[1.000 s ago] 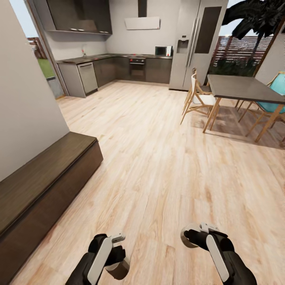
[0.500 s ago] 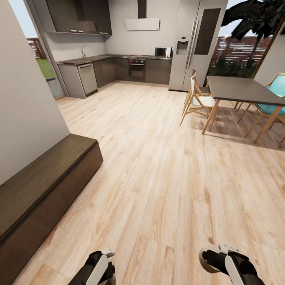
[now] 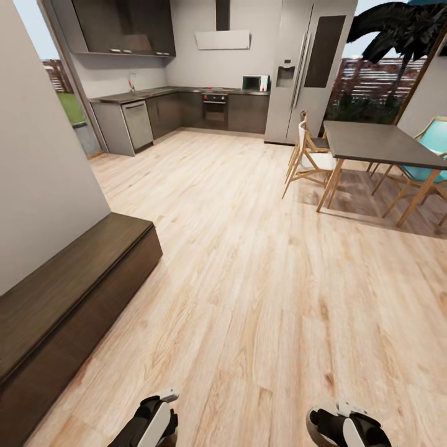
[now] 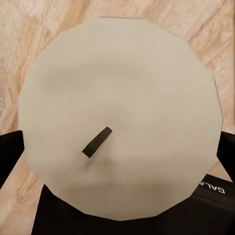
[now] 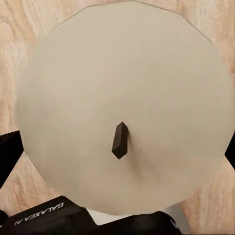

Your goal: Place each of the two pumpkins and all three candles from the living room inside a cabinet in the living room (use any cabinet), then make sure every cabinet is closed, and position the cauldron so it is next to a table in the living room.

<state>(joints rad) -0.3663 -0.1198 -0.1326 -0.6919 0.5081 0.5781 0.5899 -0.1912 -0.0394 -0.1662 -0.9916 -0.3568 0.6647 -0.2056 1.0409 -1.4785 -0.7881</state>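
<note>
In the head view, the long dark brown cabinet ran along the grey wall at the left, its flat fronts shut, on a pale wood-plank floor. Far off stood a kitchen with dark counters, a microwave and a tall steel fridge. To the right stood a dining table with a dark top, wooden chairs and a teal chair around it. At the bottom edge the left gripper and the right gripper just showed, well apart; the right one had a pale rounded thing at its tip

In the left wrist view, a beige candle with a short dark wick sat end-on between the black fingers of the left claw, which was clamped on it, floor planks behind

In the right wrist view, a second candle, wick upright, was likewise clasped by the right claw, black fingers at its sides, above the plank floor
</note>
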